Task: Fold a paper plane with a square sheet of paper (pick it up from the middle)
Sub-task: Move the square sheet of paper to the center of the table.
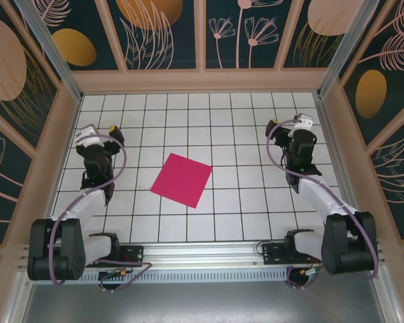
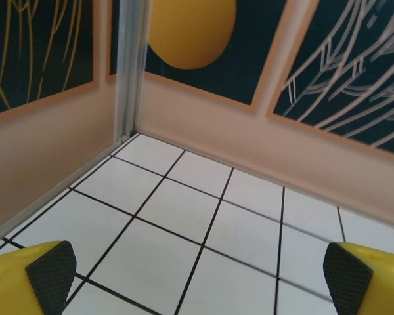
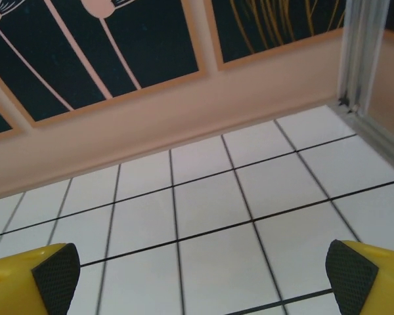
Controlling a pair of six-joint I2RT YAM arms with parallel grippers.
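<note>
Resting place: paper (image 1: 182,179) flat on the table (image 1: 256,208), mid-floor, corners set diamond-wise — no folds seen.
Left gripper (image 2: 197,279): wide open, empty, aimed at the far wall.
Right gripper (image 3: 197,279): same — wide open, empty.
Bearing: inward and back toward the bases from both; nearer the left.

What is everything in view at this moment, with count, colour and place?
tiled table: one, white with black grid lines, enclosed by the walls.
wall panels: several, dark teal with orange and peach plant prints, around the table.
square sheet of paper: one, magenta-pink, flat near the table's middle, turned at an angle.
left end effector: one, yellow fingers with black pads, open, above tiles near the left wall.
right end effector: one, same colours, open, above tiles near the right wall.
</note>
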